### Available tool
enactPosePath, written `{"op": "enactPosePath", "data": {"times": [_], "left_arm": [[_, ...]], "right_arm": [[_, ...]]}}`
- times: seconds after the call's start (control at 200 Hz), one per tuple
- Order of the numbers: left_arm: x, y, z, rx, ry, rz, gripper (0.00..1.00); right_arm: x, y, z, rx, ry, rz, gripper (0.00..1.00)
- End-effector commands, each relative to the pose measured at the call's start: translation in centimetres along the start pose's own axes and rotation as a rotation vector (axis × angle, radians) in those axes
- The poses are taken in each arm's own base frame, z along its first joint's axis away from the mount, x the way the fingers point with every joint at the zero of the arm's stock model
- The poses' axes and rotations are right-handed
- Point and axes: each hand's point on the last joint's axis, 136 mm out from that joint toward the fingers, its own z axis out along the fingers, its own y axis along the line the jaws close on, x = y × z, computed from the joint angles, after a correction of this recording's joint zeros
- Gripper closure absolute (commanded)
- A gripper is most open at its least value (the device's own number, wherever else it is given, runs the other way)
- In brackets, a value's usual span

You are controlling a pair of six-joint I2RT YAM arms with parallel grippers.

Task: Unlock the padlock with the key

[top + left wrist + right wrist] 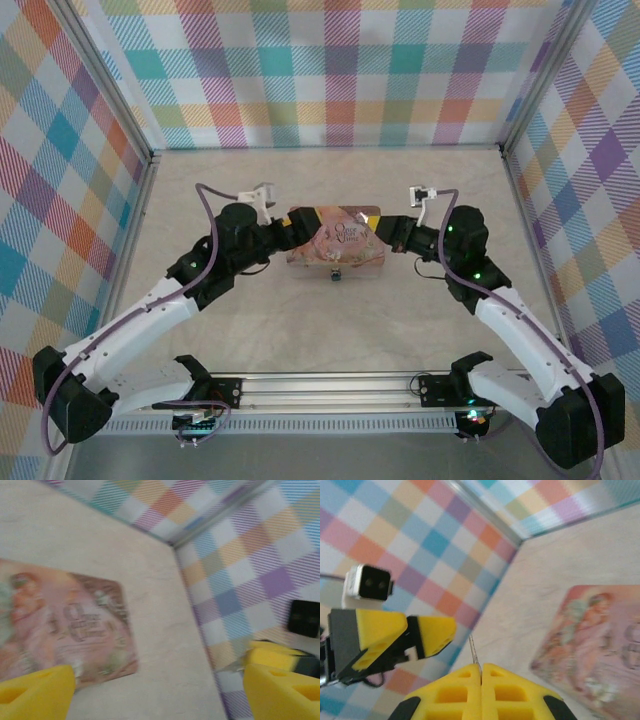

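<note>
Top external: the left gripper (295,228) and the right gripper (385,232) face each other across the pink tin (335,245). The left jaws are at its left end and the right jaws at its right end. From up here I cannot tell how either pair of jaws stands. The padlock (336,275) is a tiny dark speck at the near edge of the tin. It lies roughly midway between the two pairs of jaws, a little toward the arm bases from both, with neither pair touching it. The table (250,330) under it is pale, and checked walls (340,70) rise around it.

Left wrist: the left gripper (160,695) has its jaws wide apart, one yellow finger (35,692) at the lower left and the other at the lower right, with nothing between them. The tin (75,630) lies flat on the table (150,580) ahead of the jaws, its near corner just beside the left finger. The picture is blurred. A yellow and black shape (280,655) beyond the right finger is too smeared to name.

Right wrist: the right gripper (481,690) has its jaws pressed together. A thin pale metal sliver, which looks like the key (475,652) seen edge-on, stands up out of the seam between them. The tin (600,640) lies on the table (545,580) ahead and to the right of the jaws. Ahead and to the left is the left gripper (427,627), yellow fingers on a black body, with a small white camera (368,582) above it.
</note>
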Motion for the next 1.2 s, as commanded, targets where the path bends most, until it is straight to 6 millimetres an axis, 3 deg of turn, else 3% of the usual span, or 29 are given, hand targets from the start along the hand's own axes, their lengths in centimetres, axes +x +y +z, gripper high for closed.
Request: {"op": "enactPosePath", "data": {"times": [0.0,0.125,0.305,0.595,0.75,0.91,1.055,1.195], "left_arm": [[1.4,6.9,-0.3,-0.260,0.024,0.006,0.11],[0.7,10.1,1.1,-0.335,0.014,-0.021,0.06],[-1.7,13.1,5.6,-0.364,0.001,-0.074,0.01],[-2.8,17.6,14.4,-0.404,0.069,-0.143,0.00],[-2.5,17.5,18.4,-0.336,0.136,-0.153,0.02],[-1.7,15.7,21.0,-0.221,0.226,-0.135,0.05],[-0.8,14.9,21.8,-0.163,0.287,-0.126,0.06],[-1.5,15.1,20.2,-0.197,0.236,-0.123,0.04]], "right_arm": [[0.1,-4.8,-1.5,0.307,0.019,-0.093,1.00],[-0.8,-8.3,-2.3,0.514,0.010,-0.153,1.00],[-0.4,-12.3,-3.2,0.703,0.019,-0.165,1.00],[0.7,-14.7,-3.7,0.783,0.039,-0.163,1.00],[1.1,-16.0,-3.7,0.814,0.059,-0.150,1.00],[0.9,-17.8,-3.5,0.859,0.071,-0.129,1.00],[0.3,-20.1,-3.3,0.938,0.080,-0.121,1.00],[-0.5,-22.5,-2.6,1.012,0.089,-0.105,1.00]]}}
